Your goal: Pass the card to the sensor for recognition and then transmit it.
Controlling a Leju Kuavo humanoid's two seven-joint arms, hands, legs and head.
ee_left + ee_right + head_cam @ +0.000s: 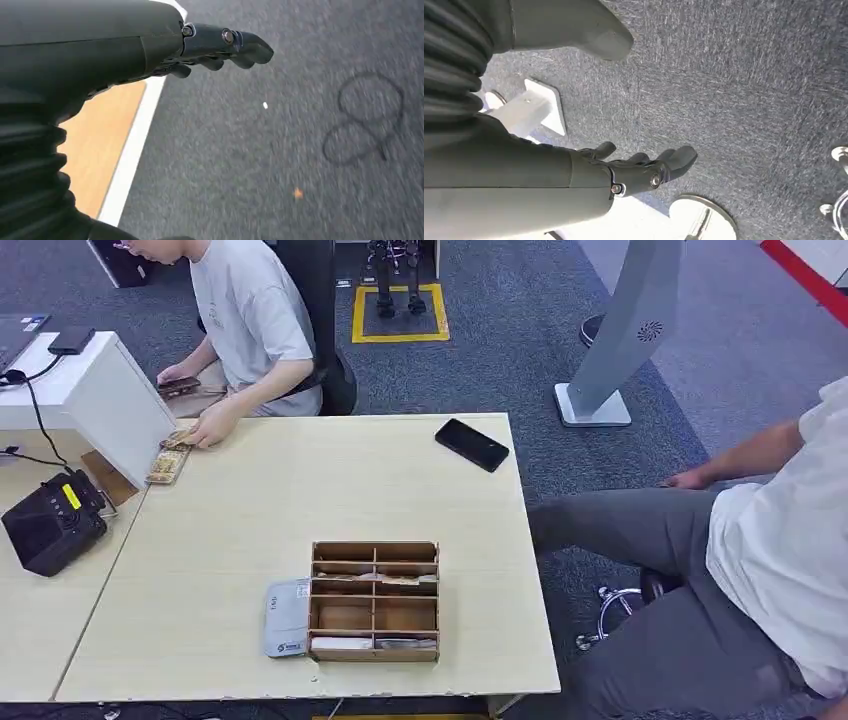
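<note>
A wooden compartment box point(375, 601) stands near the front edge of the light table point(230, 540), with cards point(342, 644) lying in its front slots. A grey-white card point(287, 617) sensor lies flat against the box's left side. The black device with a yellow label sits on the neighbouring table at the far left. My left hand point(220, 47) hangs over grey carpet, fingers loosely extended, holding nothing. My right hand point(639, 170) also hangs over the carpet, thumb apart from the fingers, empty.
A black phone point(472, 444) lies at the table's far right corner. A seated person point(245, 325) at the far left handles small boards beside a white box point(95, 390). Another person point(740, 580) sits close on the right. A grey stand point(625, 330) rises behind.
</note>
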